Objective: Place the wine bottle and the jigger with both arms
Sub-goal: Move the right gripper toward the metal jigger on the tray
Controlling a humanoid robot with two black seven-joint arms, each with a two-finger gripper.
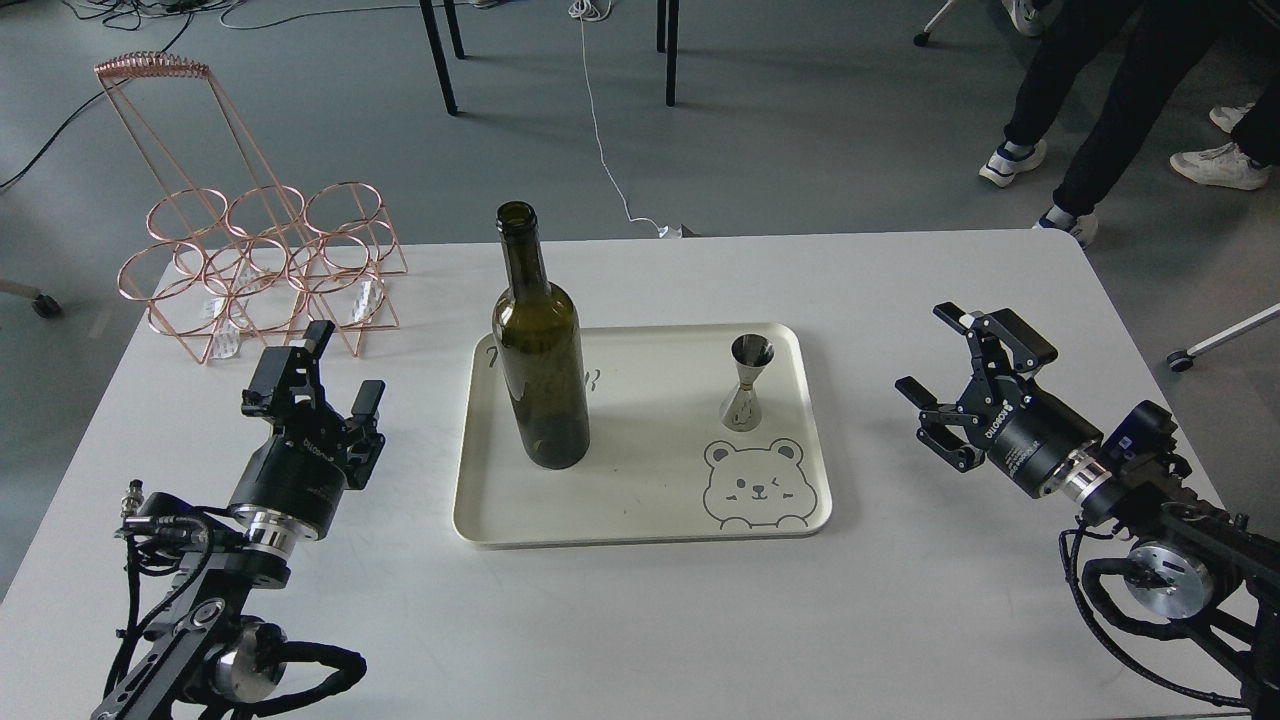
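Observation:
The wine bottle (538,360), dark olive-green and without a label, stands upright on the left half of a cream tray (640,520). The steel jigger (746,384) stands upright on the tray's right half, above a printed bear face. My left gripper (318,372) is open and empty over the table, left of the tray and apart from the bottle. My right gripper (938,352) is open and empty over the table, right of the tray and apart from the jigger.
A copper wire bottle rack (250,265) stands at the table's back left corner. The white table (900,620) ends just behind the tray's far side. A person's legs (1090,100) and chair legs are on the floor beyond.

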